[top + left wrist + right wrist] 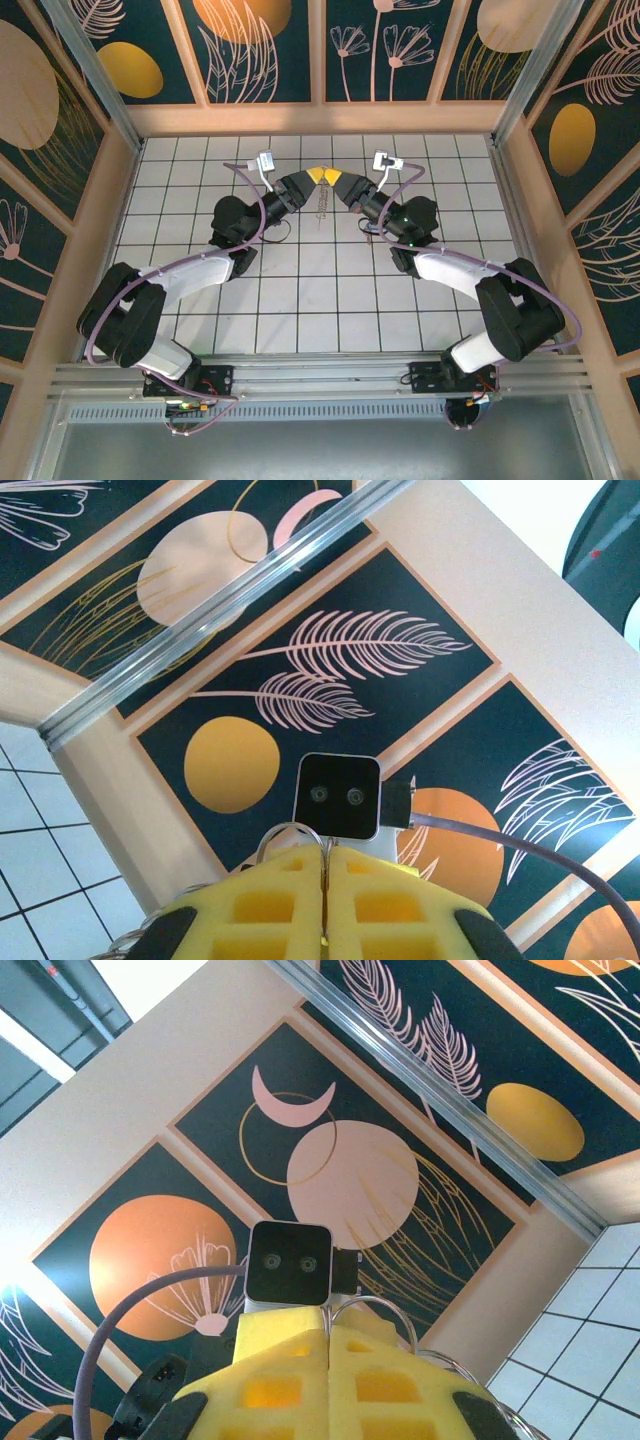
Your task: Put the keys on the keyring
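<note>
Yellow-tipped left gripper [325, 868] and right gripper [328, 1340] both pinch shut on thin silvery loops of the keyring [288, 826].

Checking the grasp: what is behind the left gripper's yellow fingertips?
A thin silvery loop of the keyring arcs up past the shut left gripper, with the right arm's wrist camera beyond. Whether the pads pinch it is covered.

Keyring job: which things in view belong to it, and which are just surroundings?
Part of the job:
- left gripper, shut
- right gripper, shut
- keyring, its wire rings at both grippers' tips

Just surroundings:
- tiled table
- patterned walls
</note>
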